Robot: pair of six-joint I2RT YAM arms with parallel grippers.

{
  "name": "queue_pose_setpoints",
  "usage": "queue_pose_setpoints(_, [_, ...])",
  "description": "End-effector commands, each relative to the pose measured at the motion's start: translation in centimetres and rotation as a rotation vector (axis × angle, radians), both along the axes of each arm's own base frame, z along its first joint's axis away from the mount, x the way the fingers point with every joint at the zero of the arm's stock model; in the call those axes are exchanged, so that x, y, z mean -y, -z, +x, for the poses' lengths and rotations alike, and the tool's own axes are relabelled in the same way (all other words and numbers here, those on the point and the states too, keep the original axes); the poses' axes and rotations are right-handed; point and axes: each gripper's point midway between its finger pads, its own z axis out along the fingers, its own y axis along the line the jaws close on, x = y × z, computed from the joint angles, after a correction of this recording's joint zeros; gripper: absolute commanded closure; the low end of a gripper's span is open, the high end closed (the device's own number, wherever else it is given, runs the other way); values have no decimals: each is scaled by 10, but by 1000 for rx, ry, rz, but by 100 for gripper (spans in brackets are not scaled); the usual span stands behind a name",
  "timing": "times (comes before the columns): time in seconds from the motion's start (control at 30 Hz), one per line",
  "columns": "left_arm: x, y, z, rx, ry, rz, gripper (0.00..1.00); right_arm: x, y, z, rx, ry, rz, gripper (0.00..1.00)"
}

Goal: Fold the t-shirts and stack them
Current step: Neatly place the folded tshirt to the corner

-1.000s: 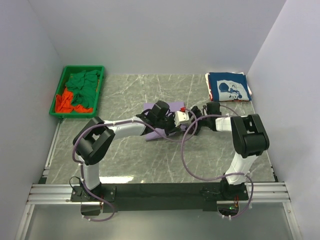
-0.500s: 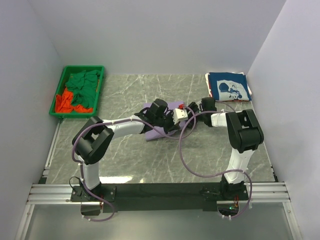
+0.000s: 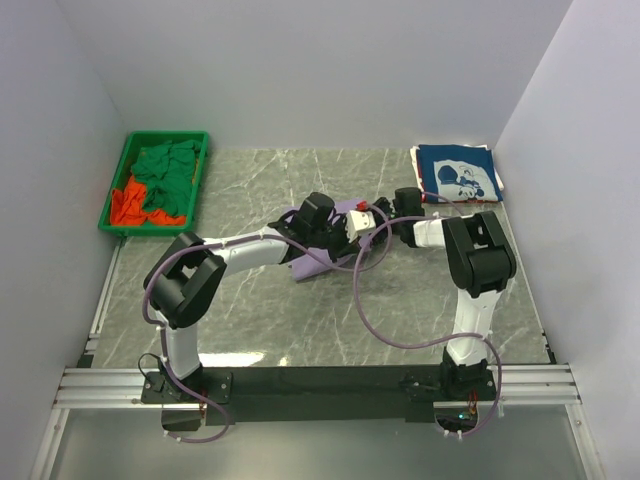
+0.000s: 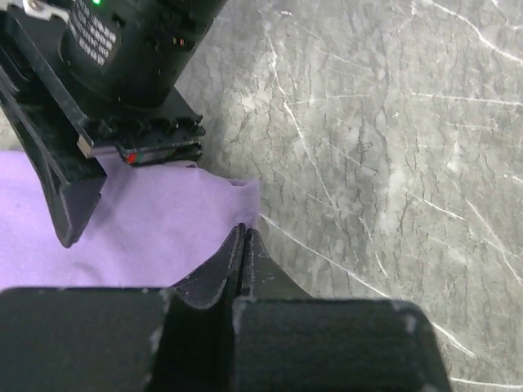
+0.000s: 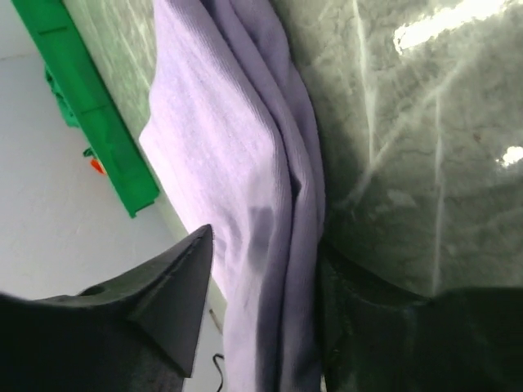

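Observation:
The lavender t-shirt (image 3: 312, 265) lies partly folded mid-table under both wrists. In the right wrist view its bunched folds (image 5: 245, 147) fill the gap between my right gripper's fingers, and my right gripper (image 5: 265, 245) is closing on them. My left gripper (image 4: 243, 230) is shut with nothing showing between its jaws. Its tips hover over the edge of the flat purple cloth (image 4: 147, 229), just in front of the right gripper's body. From above, the left gripper (image 3: 360, 228) and right gripper (image 3: 378, 215) meet. The navy printed t-shirt (image 3: 457, 175) lies folded at the back right.
A green plastic bin (image 3: 165, 135) at the back left holds crumpled green t-shirts (image 3: 165, 170) and an orange-red one (image 3: 125, 205). Walls close in on three sides. A purple cable (image 3: 360, 300) loops over the marble table (image 3: 250, 320) between the arms.
Both grippers have moved together toward the back of the table, and the right arm's elbow has swung inward. The lavender cloth near them has shifted the same way.

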Motion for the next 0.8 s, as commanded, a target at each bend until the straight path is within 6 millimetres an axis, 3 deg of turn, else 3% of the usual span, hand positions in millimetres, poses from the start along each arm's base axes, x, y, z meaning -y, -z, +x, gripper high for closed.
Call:
queue_pose_setpoints(0.0, [13,-31,6,38,20,-77,99,0,9,12,19,33,-56,47])
queue_pose_setpoints(0.1, [14,-30,8,42,21,-74,99,-1,10,15,25,17,-71,63])
queue_pose_setpoints(0.13, [14,-29,9,40,13,-69,99,-1,7,17,48,-4,-87,79])
queue_pose_setpoints(0.2, [11,-30,14,40,-6,-65,99,0,-3,24,67,-29,-120,93])
queue_pose_setpoints(0.23, [9,-37,16,43,-19,-74,92,4,-9,28,109,-66,-168,100])
queue_pose_setpoints(0.3, [-5,-47,25,0,-75,-103,74,10,-28,38,180,-139,-242,100])
queue_pose_setpoints(0.33, [-12,-60,28,-13,-97,-128,70,17,-36,44,206,-146,-279,100])
queue_pose_setpoints(0.4, [-36,-66,39,-85,-162,-133,61,25,-51,49,228,-194,-354,100])
queue_pose_setpoints(0.47, [-52,-82,44,-93,-205,-145,55,37,-55,54,280,-256,-468,100])
queue_pose_setpoints(0.5, [-65,-84,49,-110,-239,-139,45,42,-62,58,285,-271,-506,100])
queue_pose_setpoints(0.57, [-82,-91,52,-119,-288,-125,42,57,-64,65,318,-312,-597,100])
queue_pose_setpoints(0.67, [-109,-99,62,-125,-388,-120,1,80,-69,76,326,-360,-722,100])
queue_pose_setpoints(0.77, [-133,-98,71,-142,-475,-98,1,99,-81,96,378,-374,-828,100])
